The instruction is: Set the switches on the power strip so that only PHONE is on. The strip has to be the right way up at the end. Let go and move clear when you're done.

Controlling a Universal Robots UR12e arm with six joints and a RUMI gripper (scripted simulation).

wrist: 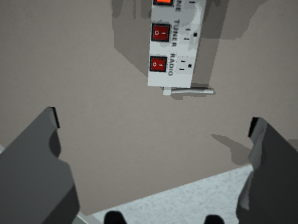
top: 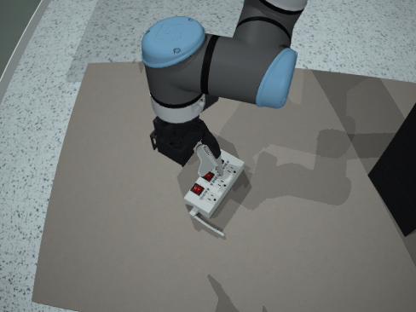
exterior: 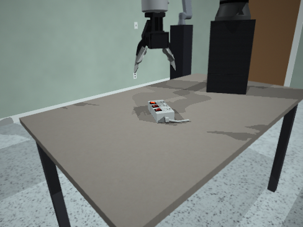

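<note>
1. My claw (exterior: 154,65) hangs high above the surface (exterior: 93,146), jaws spread wide, grasping nothing.
2. The white power strip (top: 215,183) lies face up near the surface's middle, red rocker switches (wrist: 159,33) showing, with a short cord stub (exterior: 180,121) at one end.
3. It looks rigid, light and smooth, so a sideways push would likely slide it.
4. I judge no grasp is needed: press straight down on a rocker with one fingertip.

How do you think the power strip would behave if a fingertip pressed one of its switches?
The power strip lies flat and low on the table, so it probably won't tip. Nothing braces it, so it may slide or pivot. Its short cord stub looks stiff.
</note>
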